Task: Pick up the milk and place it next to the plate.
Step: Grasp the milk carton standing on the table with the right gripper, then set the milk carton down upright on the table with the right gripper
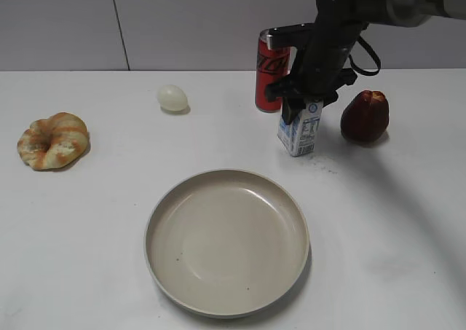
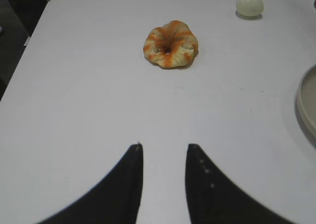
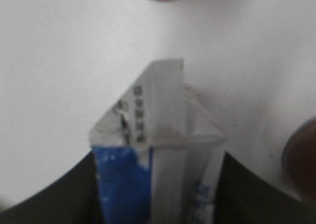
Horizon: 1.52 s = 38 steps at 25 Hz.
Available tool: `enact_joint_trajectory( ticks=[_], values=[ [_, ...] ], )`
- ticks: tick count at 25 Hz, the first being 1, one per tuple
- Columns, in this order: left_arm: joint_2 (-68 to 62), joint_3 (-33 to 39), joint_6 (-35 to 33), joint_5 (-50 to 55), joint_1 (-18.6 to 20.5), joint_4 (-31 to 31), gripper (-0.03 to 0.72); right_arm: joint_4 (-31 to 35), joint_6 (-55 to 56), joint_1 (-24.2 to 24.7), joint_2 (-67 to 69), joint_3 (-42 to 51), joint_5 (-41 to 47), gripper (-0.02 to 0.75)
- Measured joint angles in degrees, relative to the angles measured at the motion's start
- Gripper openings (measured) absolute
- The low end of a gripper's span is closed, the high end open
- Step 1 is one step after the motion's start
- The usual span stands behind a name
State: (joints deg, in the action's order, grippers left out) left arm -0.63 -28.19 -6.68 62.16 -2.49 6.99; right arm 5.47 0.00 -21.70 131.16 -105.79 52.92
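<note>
The milk [image 1: 301,131], a small white-and-blue carton, stands slightly tilted on the table behind the plate [image 1: 218,235], between the red can and a dark red fruit. My right gripper [image 1: 306,100] comes down from above and is shut on the carton's top. In the right wrist view the carton [image 3: 163,100] fills the gap between the two black fingers [image 3: 158,157]. My left gripper [image 2: 164,147] is open and empty above bare table and does not show in the exterior view. The plate's rim shows at the right edge of the left wrist view [image 2: 307,105].
A tall red soda can [image 1: 271,71] stands just behind and left of the milk. A dark red fruit [image 1: 364,116] lies to its right. A pale egg [image 1: 172,97] [image 2: 249,5] and a ring-shaped pastry [image 1: 53,140] [image 2: 171,43] lie on the left.
</note>
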Motion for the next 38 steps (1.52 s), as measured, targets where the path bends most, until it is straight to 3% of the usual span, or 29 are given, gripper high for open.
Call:
enact_joint_trajectory(
  ticks=[8,18,22,31,38],
  values=[
    [0.0,0.0,0.0,0.0,0.0,0.0,0.230,3.8,-9.4,0.0,-1.4,-1.4,2.0,0.300],
    [0.0,0.0,0.0,0.0,0.0,0.0,0.230,22.8,-41.8,-0.3,-4.9,-1.7,7.6,0.300],
    [0.0,0.0,0.0,0.0,0.0,0.0,0.230,22.7,-46.2,-1.7,-4.9,-1.7,7.7,0.299],
    [0.0,0.0,0.0,0.0,0.0,0.0,0.230,14.9,-48.7,-7.8,-4.9,-1.7,7.3,0.299],
    [0.0,0.0,0.0,0.0,0.0,0.0,0.230,13.6,-56.2,-8.7,-4.9,-1.7,6.8,0.299]
  ],
)
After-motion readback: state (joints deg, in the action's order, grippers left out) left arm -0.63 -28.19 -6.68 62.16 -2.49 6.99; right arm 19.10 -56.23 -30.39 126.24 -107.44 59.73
